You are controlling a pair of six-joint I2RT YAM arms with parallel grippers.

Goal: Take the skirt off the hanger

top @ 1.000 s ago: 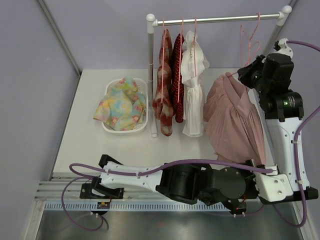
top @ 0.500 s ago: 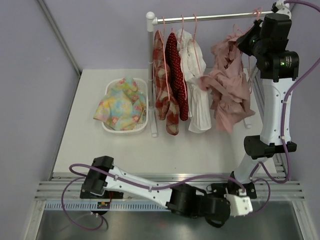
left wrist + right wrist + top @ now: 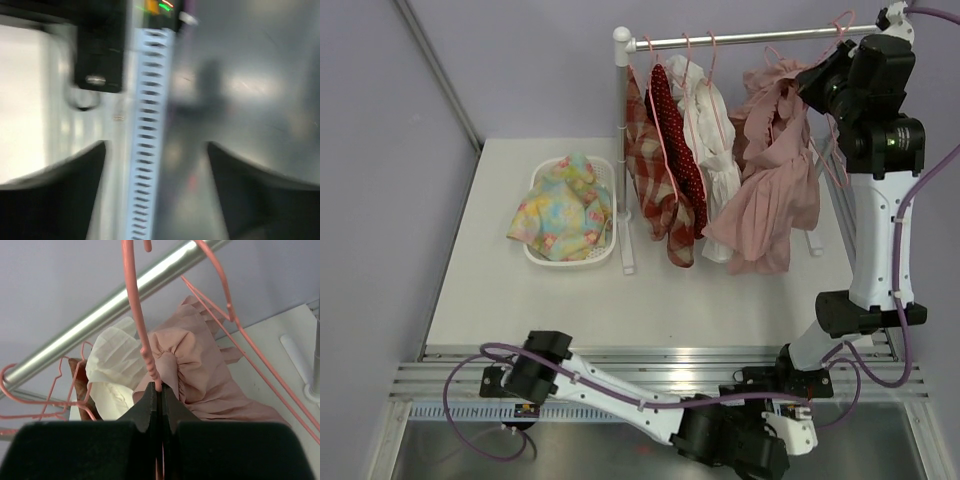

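The pink skirt (image 3: 770,185) hangs from a pink hanger (image 3: 840,25) at the right end of the rack rail (image 3: 750,40). My right gripper (image 3: 820,85) is up beside the rail. In the right wrist view the right gripper (image 3: 161,389) is shut on the hanger's wire (image 3: 135,315), just below its hook, and the skirt's gathered waistband (image 3: 192,360) lies right behind it. My left gripper (image 3: 156,150) is open with nothing between its fingers. It points down at the slotted strip and metal plate at the table's near edge. The left arm (image 3: 620,395) is folded low along that edge.
A red plaid garment (image 3: 648,170), a red dotted one (image 3: 678,150) and a white one (image 3: 712,140) hang left of the skirt. A white basket (image 3: 542,258) with floral cloth sits on the table's left. The rack post (image 3: 622,110) stands beside it. A second pink hanger wire (image 3: 235,320) crosses near the right gripper.
The right gripper rose a little, carrying hanger and skirt; the skirt now hangs down longer. The left arm drew back to the near edge and its gripper opened.
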